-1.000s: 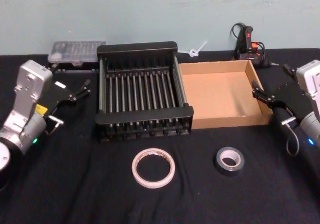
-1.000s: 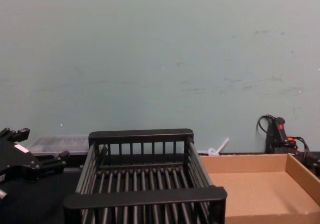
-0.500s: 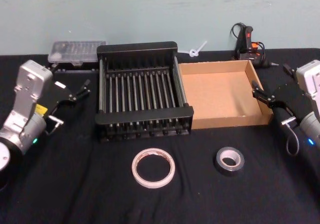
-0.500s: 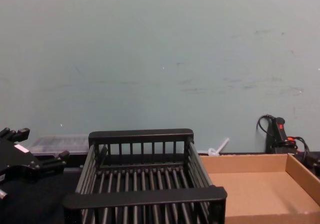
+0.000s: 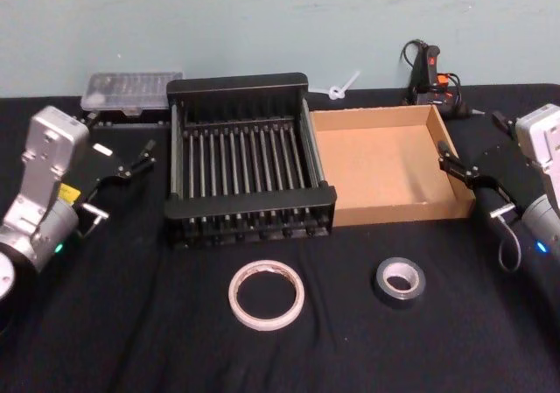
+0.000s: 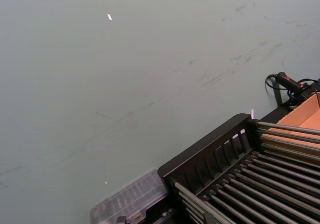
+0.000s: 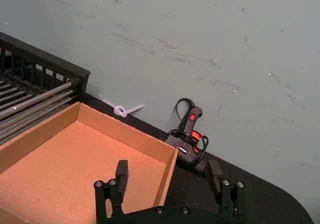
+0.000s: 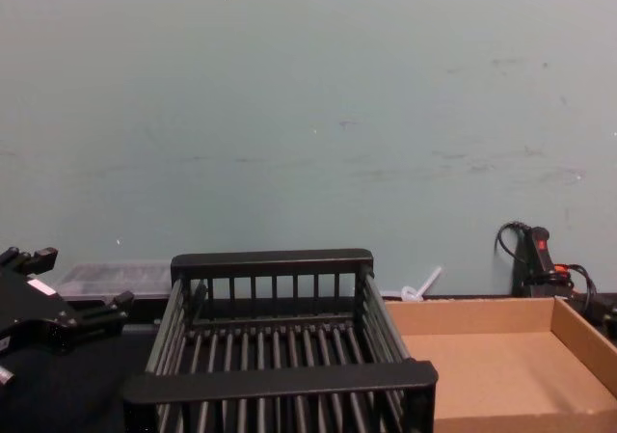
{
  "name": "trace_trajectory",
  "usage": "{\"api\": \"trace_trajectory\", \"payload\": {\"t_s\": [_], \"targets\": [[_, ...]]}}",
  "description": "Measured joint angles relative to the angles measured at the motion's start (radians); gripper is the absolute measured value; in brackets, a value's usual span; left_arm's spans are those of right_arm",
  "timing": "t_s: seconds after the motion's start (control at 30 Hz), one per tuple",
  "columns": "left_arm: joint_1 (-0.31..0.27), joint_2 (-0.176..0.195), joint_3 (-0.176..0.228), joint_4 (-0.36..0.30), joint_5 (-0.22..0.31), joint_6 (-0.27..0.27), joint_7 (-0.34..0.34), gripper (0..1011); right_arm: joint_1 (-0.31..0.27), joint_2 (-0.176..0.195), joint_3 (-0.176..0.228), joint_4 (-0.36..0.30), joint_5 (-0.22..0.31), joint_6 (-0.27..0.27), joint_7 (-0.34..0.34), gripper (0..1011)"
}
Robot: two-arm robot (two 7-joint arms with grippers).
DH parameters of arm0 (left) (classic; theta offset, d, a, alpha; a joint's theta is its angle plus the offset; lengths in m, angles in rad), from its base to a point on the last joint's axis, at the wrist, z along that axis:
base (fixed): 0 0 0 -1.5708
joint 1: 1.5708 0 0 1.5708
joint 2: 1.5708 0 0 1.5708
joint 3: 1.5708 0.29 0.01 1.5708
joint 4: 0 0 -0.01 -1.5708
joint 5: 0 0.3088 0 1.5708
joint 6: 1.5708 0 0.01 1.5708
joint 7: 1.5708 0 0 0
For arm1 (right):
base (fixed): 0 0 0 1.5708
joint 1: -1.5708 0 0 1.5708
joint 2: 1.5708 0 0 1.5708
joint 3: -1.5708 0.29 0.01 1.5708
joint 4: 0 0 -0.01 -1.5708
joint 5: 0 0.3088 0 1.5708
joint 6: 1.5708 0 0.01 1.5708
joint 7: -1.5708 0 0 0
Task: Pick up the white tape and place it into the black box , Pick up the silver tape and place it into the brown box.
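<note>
The white tape (image 5: 234, 297) lies flat on the black cloth, in front of the black box (image 5: 238, 84). To its right, the silver tape (image 5: 381, 284) lies flat in front of the brown box (image 5: 381, 170). The two boxes stand side by side and both hold nothing. My left gripper (image 5: 121, 137) hovers open to the left of the black box (image 8: 272, 259). My right gripper (image 5: 472, 137) is open beside the right wall of the brown box (image 7: 50, 169). In the right wrist view the right gripper (image 7: 168, 173) has its fingers wide apart, holding nothing.
A clear plastic case (image 5: 131, 88) sits behind the left gripper, at the back left. A black glue gun (image 5: 429, 69) with its cable stands at the back right by the wall. A small white plastic piece (image 5: 343, 87) lies between them.
</note>
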Motion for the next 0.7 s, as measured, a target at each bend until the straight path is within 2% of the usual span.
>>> {"api": "trace_trajectory", "payload": {"t_s": [0.37, 0.7], "targets": [[0.000, 0.000, 0.000, 0.000, 0.000, 0.000, 0.000, 1001, -0.027, -0.010, 0.038, -0.021, 0.029, -0.002, 0.052, 1002], [0.000, 0.000, 0.000, 0.000, 0.000, 0.000, 0.000, 1001, -0.096, -0.003, 0.078, -0.117, 0.094, 0.044, 0.115, 1002]]}}
